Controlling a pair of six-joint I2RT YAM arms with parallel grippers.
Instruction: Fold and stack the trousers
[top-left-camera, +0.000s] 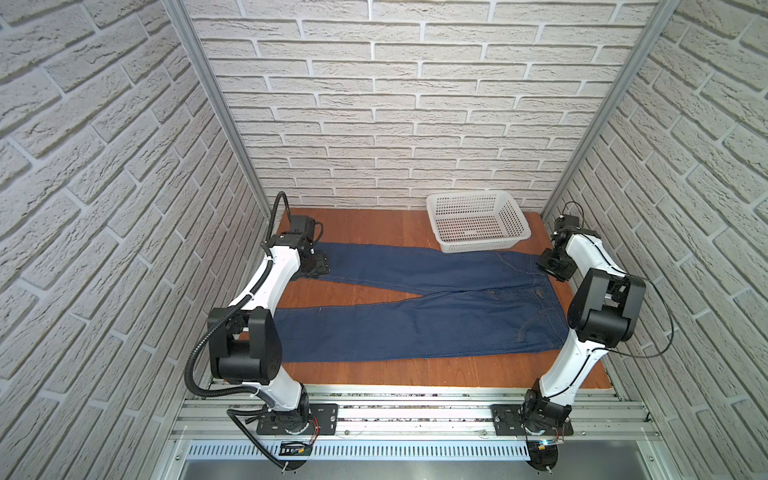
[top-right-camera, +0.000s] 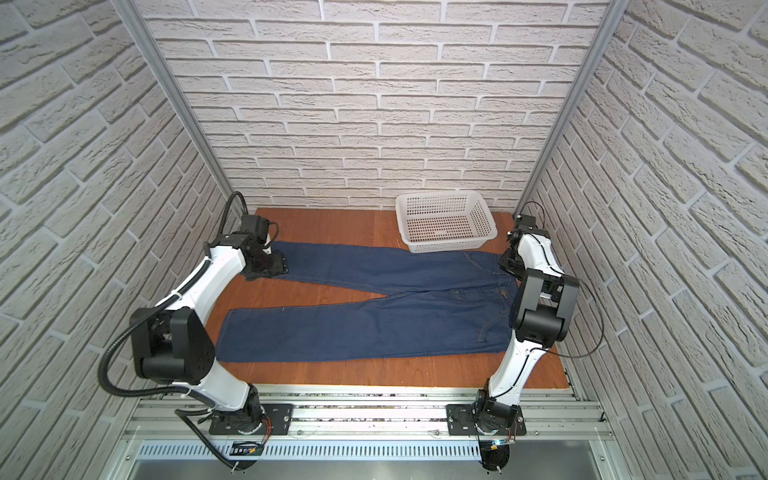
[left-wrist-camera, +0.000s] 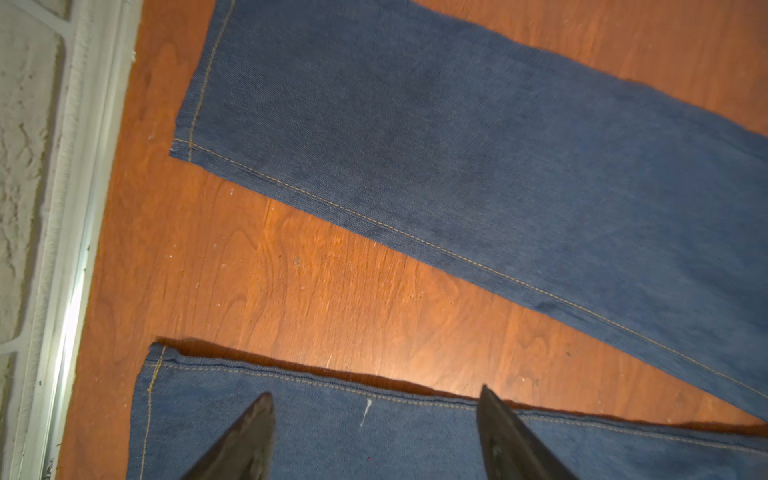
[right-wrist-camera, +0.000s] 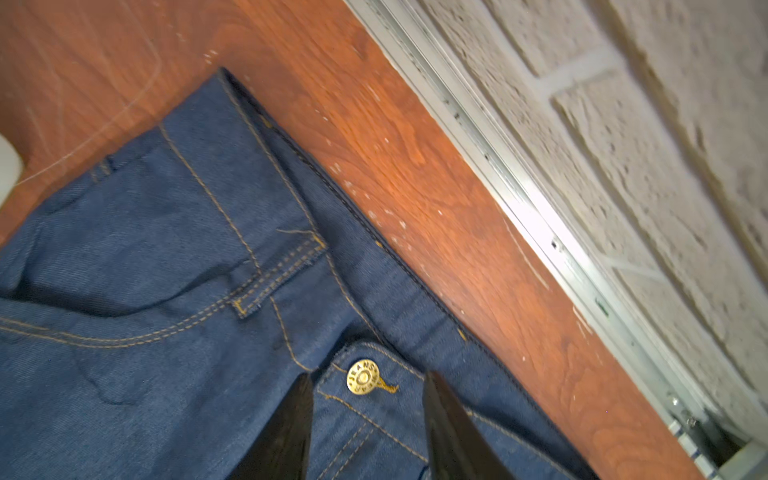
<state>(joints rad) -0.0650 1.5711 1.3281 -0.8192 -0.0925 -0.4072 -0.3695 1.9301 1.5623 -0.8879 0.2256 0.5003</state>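
Only the right wrist view shows the brass button (right-wrist-camera: 363, 377) of the jeans (right-wrist-camera: 166, 249), between the parted jaws of the right gripper (right-wrist-camera: 370, 374) (gripping nothing); the open left gripper (left-wrist-camera: 374, 399) hangs just above a leg hem (left-wrist-camera: 151, 374).

The trousers (top-left-camera: 415, 324) lie flat across the bench (top-left-camera: 374, 374), waist at frame right, legs spreading left. The basket (top-left-camera: 478, 248) sits behind the waist, upper right.

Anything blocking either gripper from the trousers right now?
Nothing visible. The left gripper hangs open over the near leg of the trousers, close to its cuff, the right gripper open over the waistband button; only bare denim lies under each.
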